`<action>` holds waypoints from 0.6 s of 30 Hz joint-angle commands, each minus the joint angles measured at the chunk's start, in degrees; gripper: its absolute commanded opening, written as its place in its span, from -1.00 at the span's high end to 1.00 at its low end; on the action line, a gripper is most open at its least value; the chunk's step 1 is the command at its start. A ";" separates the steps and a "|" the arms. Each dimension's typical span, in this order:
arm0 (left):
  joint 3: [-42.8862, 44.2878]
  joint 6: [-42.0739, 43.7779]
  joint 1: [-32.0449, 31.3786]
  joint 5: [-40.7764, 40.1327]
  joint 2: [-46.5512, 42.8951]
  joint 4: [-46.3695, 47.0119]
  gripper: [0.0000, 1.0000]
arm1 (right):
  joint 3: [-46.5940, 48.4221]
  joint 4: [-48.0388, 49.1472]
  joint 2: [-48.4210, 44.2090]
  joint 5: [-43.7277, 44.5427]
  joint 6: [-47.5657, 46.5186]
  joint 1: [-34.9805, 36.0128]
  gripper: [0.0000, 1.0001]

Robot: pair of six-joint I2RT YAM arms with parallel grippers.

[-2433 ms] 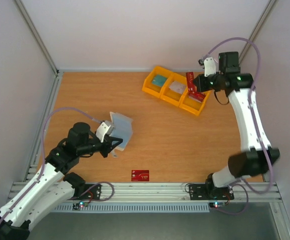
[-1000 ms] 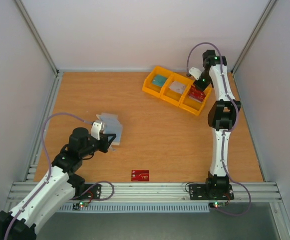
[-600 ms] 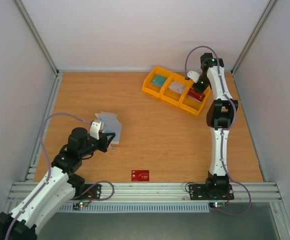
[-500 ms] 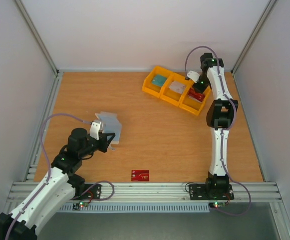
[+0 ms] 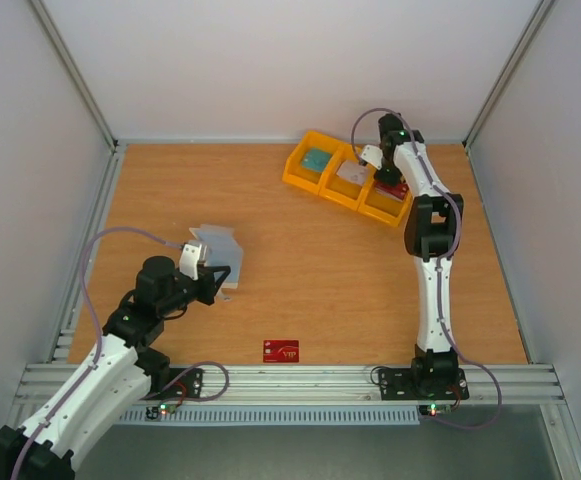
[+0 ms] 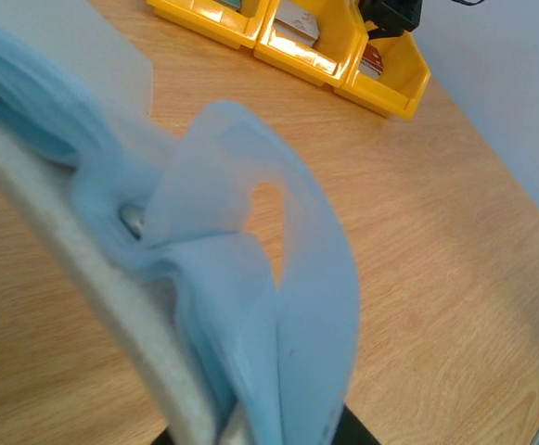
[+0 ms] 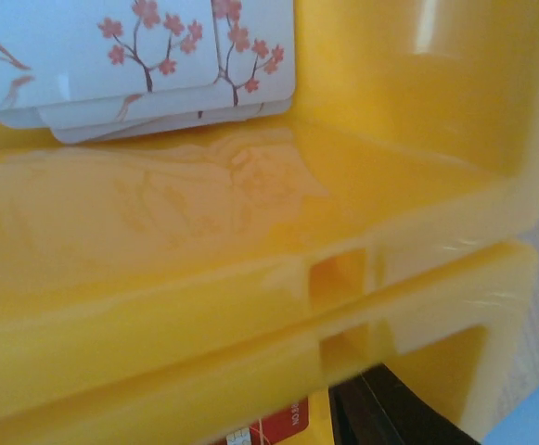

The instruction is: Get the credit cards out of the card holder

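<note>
Left end effector [image 5: 224,278] sits at the near left of the bench [image 5: 330,280], jaws together on the lower edge of the card holder [image 5: 220,246], which lies open above the wood and tilted. The left wrist view shows its cream outside and its pale grey-blue pockets spread towards the camera. To the right and nearer the bench's front edge, a red credit card [image 5: 281,350] lies flat, well apart from the holder. At the far right stands a yellow bin tray [image 5: 325,196] with three compartments. Its left one holds a teal-faced card [image 5: 318,160] and its middle one pale cards with reddish blossom print [image 7: 158,56]. Right end effector [image 5: 387,180] hangs over the right compartment, where another red card with white lettering [image 7: 271,430] lies. Only one dark finger [image 7: 394,413] shows in the right wrist view, but those jaws are apart
</note>
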 commanded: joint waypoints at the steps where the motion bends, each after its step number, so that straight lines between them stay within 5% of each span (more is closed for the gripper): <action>1: -0.48 -0.16 0.33 0.35 -0.42 4.76 0.99 | -1.19 6.67 -7.50 3.31 -0.78 2.62 0.23; 6: 0.13 -4.84 0.35 2.09 1.48 6.78 1.00 | -6.69 4.70 -18.10 -2.56 6.95 3.85 -0.07; 8: -0.45 -11.75 0.35 4.79 5.33 12.75 1.00 | -12.80 6.25 -23.65 -5.07 10.71 3.95 -0.76; 9: -1.01 -16.83 0.35 7.40 8.12 17.57 0.99 | -15.83 7.27 -26.40 -6.09 12.46 3.96 -0.94; 13: -1.32 -33.94 0.35 8.55 20.09 23.00 0.92 | -28.68 13.32 -39.42 -8.96 21.13 3.96 -0.97; 14: -1.43 -36.14 0.35 6.54 21.83 20.82 0.73 | -32.30 15.22 -42.61 -9.53 24.36 3.96 -0.97; 18: -2.50 -42.34 0.18 -0.13 26.57 9.59 -0.92 | -43.02 20.16 -55.68 -12.75 37.74 3.79 -0.97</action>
